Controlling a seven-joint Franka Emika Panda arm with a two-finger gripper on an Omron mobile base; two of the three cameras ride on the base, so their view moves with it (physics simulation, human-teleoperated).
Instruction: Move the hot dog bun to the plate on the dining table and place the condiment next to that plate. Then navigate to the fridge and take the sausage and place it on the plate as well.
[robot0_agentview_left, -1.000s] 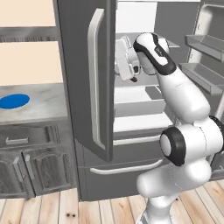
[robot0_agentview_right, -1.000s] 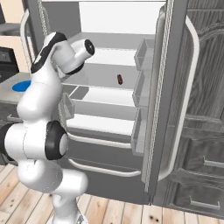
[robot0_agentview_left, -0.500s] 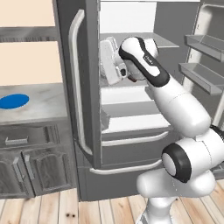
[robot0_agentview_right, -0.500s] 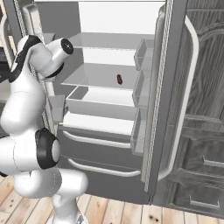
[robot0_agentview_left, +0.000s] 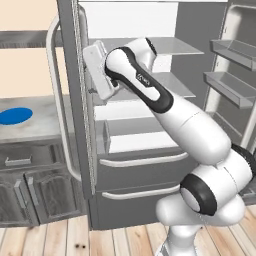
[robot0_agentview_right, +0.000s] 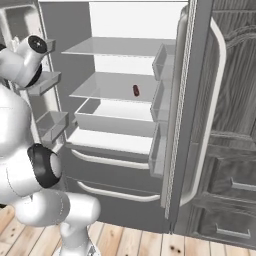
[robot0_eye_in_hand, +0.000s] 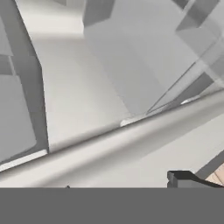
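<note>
Step in hand: fridge stage of the task. Judged from the scene, the robot stands at the fridge (robot0_agentview_right: 125, 100) with both doors swung open, and the sausage (robot0_agentview_right: 136, 90) is not yet taken.

Arm position: in the left base view the arm rises from the lower right of the frame and bends toward the upper left. Its hand sits against the inner face of the left door (robot0_agentview_left: 75, 95), at upper-left centre of the frame.

Gripper: cannot tell whether the fingers are apart or together. The hand view gives one dark fingertip (robot0_eye_in_hand: 186, 178) at the lower right of the frame, and the base views do not resolve the fingers. Nothing is seen held.

Hand view content: pale grey fridge surfaces and a long light bar crossing the frame diagonally. Which part of the fridge this is cannot be told.

Sausage location: right base view, centre of the frame, on the middle grey see-through shelf (robot0_agentview_right: 112, 87), toward its right side. It lies alone, well apart from the hand.

Sausage appearance: small, short, dark reddish-brown stick, lying flat, its long axis running roughly toward the back of the fridge. Finer detail is too small to tell.

Next move, judged: swing the hand away from the left door and into the fridge interior, then bring the gripper over the middle shelf above the sausage with fingers apart. The shelf above limits headroom, so a low, level approach is advisable.

Risk, judged: the thin sausage may roll if nudged off-centre.
</note>
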